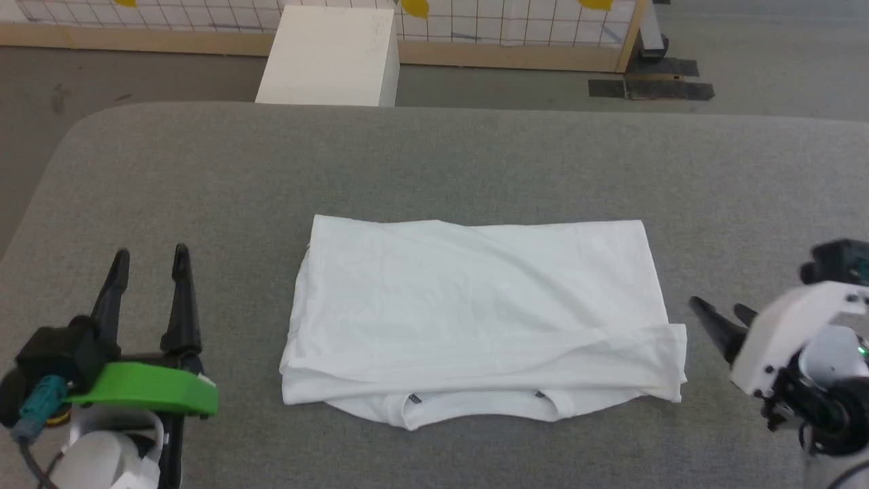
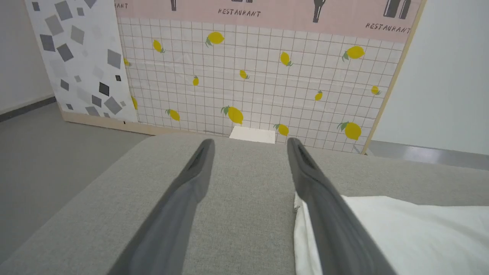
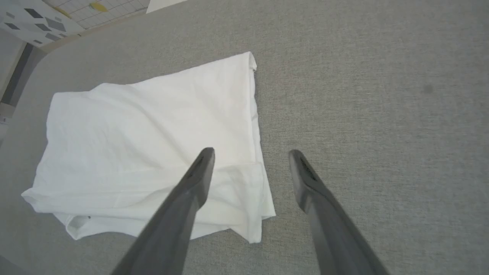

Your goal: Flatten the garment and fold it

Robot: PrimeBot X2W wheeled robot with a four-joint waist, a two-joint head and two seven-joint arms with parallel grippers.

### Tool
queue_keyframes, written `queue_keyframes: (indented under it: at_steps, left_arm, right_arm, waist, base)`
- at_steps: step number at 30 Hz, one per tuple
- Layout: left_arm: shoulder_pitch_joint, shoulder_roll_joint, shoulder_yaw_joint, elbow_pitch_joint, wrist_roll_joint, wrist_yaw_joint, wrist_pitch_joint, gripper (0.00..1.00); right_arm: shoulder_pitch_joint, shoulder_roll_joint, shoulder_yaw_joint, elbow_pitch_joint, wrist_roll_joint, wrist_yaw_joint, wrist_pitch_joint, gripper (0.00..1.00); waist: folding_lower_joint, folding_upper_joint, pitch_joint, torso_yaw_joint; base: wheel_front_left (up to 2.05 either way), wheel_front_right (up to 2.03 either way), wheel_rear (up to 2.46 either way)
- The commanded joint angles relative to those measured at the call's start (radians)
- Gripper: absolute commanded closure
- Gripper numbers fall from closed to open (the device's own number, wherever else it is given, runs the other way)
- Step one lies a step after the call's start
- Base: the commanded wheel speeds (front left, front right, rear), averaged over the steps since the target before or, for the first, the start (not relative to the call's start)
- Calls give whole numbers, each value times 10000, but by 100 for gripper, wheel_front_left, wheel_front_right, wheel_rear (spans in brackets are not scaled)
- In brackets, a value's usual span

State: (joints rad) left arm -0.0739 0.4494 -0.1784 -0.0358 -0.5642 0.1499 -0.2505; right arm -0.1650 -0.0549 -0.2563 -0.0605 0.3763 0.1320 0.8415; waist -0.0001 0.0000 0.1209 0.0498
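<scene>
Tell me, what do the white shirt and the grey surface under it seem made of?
The garment: thin, matte white fabric, probably cotton knit; it creases finely and lies limp. The table: seemingly covered in grey woven or felt-like cloth; its texture looks speckled.

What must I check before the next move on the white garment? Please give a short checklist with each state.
1. Left gripper open, holding nothing: ok.
2. Right gripper open, holding nothing: ok.
3. Garment folded into a rectangle: ok.
4. Garment wholly on the table: ok.
5. Near edge even: not ok, the collar sticks out past the fold.
6. Sleeves tucked inside: cannot tell.
</scene>
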Motion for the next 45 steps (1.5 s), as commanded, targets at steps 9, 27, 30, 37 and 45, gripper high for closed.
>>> queue_keyframes:
  at_steps: [9, 27, 30, 37, 45]
  left_arm:
    - [-480, -1135, 529, -1430, 3567, -501, -109, 0]
    - [-621, -2520, 1708, -618, 4203, -1756, -112, 0]
    - [-534, -2676, 1900, -615, 4304, -1900, -112, 0]
    - [-408, -2933, 2134, -526, 4468, -2145, -112, 0]
    - [-387, -3254, 2193, -432, 4534, -2409, -112, 0]
  right_arm:
    - [-2034, -507, 1356, 2167, -1731, -13, 784, 0]
    - [-3032, -1332, 2519, 4121, -2094, -13, 1439, 100]
    - [-2883, -1736, 1880, 3940, -2169, -13, 1477, 100]
    - [-2627, -2274, 263, 3464, -2748, -13, 1728, 100]
    - [-2306, -2596, 452, 2524, -2776, -13, 2168, 100]
  waist:
    - [1, 0, 1154, 306]
    - [1, 0, 1624, 357]
    - [1, 0, 1495, 276]
    - [1, 0, 1427, 214]
    - [1, 0, 1111, 388]
  base:
    - [0, 0, 0]
    - [0, 0, 0]
    - [0, 0, 0]
    - [0, 0, 0]
    - [0, 0, 0]
